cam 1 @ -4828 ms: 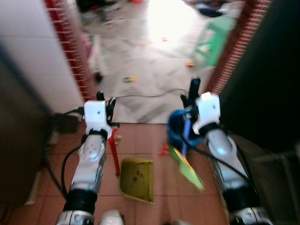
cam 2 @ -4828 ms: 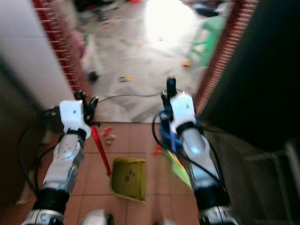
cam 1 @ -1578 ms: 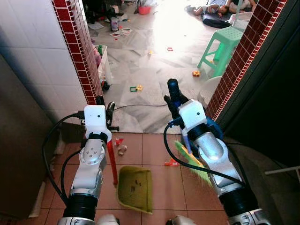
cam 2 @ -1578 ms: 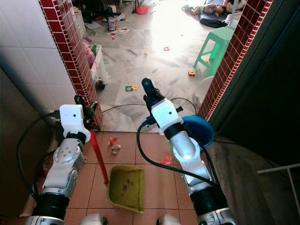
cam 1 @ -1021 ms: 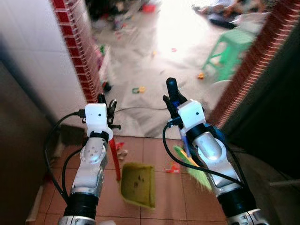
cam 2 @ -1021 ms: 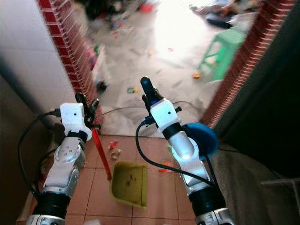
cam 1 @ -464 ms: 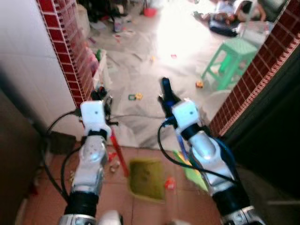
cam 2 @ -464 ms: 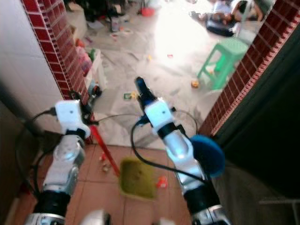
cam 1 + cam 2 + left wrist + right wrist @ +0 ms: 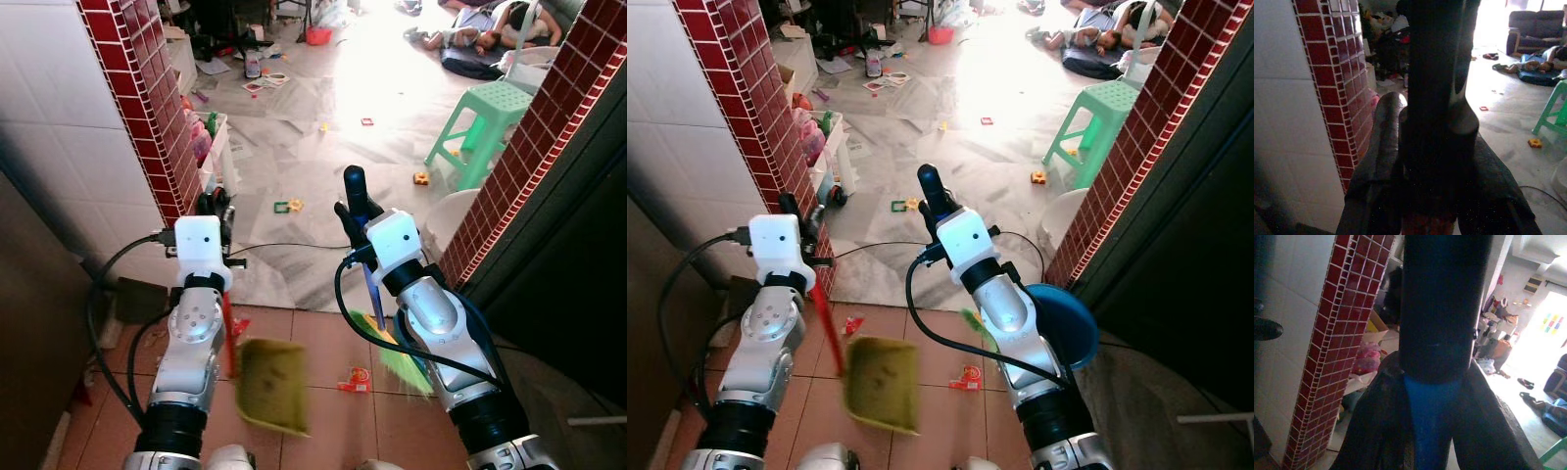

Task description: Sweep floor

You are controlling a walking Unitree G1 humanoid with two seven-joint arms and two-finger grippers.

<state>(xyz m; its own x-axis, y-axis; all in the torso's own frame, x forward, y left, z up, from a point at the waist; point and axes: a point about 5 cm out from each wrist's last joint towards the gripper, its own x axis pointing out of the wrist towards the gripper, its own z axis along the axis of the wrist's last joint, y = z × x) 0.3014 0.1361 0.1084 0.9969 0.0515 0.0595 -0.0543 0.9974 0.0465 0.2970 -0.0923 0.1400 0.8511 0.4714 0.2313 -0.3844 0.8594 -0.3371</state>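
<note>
A doorway framed by 2 red brick pillars (image 9: 147, 108) opens from a terracotta tile floor (image 9: 323, 411) near the robot onto a pale marble floor strewn with small toys; a green stool (image 9: 485, 122) stands far right, and a person lies on the floor beyond it. The left end effector (image 9: 214, 211) is clamped on the red handle of the dustpan (image 9: 269, 387), whose yellow-green pan hangs blurred just over the tiles, between the arms. The right end effector (image 9: 355, 201) is clamped on the blue handle of the broom (image 9: 392, 352), its green bristles down at the tiles beside a red scrap (image 9: 355, 377). A blue bucket (image 9: 1063, 328) sits near right, behind the right arm.
</note>
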